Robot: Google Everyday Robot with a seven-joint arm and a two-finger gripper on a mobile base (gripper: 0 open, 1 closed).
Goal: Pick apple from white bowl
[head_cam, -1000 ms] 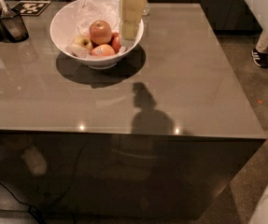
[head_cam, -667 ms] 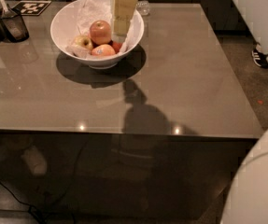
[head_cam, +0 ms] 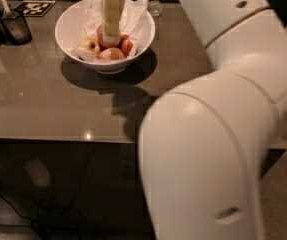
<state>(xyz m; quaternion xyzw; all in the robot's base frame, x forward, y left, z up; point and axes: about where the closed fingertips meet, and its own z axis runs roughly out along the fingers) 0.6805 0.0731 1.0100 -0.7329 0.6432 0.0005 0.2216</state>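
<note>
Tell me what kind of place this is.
Probably a kitchen or dining corner used for robot tests: a table, a printed marker tag, a white bowl of fruit, with the gripper above it, over the apple.

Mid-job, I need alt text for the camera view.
The end effector is above the white bowl, over the largest apple among other apples. The bowl sits on a grey table. The robot's white arm fills the right foreground.

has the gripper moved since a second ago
Yes. The gripper has shifted left, from the white bowl's right rim to its middle, right over the apple.
</note>
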